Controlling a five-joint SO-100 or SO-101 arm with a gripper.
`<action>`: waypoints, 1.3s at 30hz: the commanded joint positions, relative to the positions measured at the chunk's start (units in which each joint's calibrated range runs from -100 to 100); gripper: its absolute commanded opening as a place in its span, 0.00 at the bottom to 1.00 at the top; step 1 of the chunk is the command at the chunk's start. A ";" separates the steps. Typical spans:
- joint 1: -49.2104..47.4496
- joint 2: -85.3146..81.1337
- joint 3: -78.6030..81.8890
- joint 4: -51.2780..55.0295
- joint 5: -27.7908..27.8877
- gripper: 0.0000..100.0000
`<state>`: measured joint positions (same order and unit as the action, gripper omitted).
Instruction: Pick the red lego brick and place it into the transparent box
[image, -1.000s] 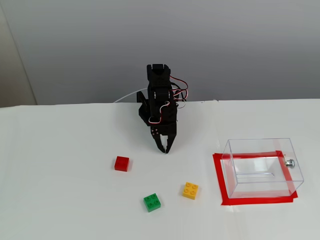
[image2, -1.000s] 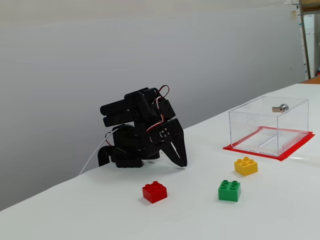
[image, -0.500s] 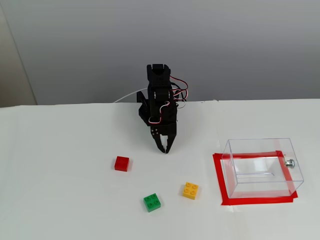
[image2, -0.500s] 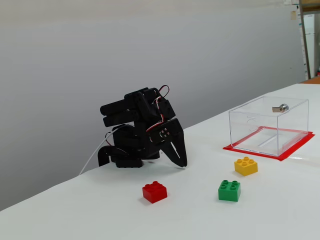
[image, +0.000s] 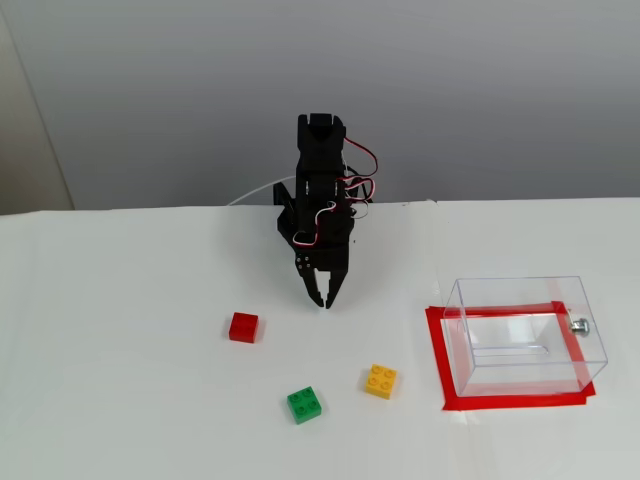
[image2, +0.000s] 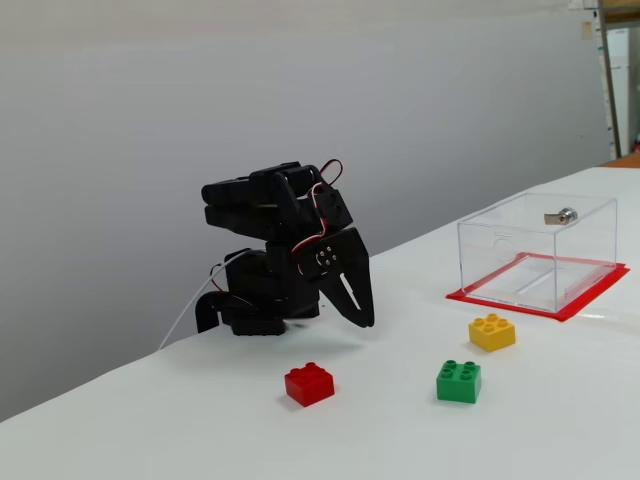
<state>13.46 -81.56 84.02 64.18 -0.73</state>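
Looks like a lab or office test bench: bare white tabletop (image: 120, 300), plain grey wall (image: 480, 90), red tape outline (image: 437, 350), shelving edge at far right (image2: 620, 80).

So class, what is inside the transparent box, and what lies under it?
The transparent box holds no brick; only its silver knob shows on one wall. Red tape frames the table under it.

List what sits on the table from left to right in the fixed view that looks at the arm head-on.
red lego brick → green brick → gripper → yellow brick → transparent box on its red tape outline.
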 joint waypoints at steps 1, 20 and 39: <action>3.95 4.56 -6.18 -2.91 0.21 0.01; 24.51 23.74 -23.17 -3.09 6.68 0.01; 37.44 41.81 -38.64 -3.26 7.57 0.01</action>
<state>49.79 -42.66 50.04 61.61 6.69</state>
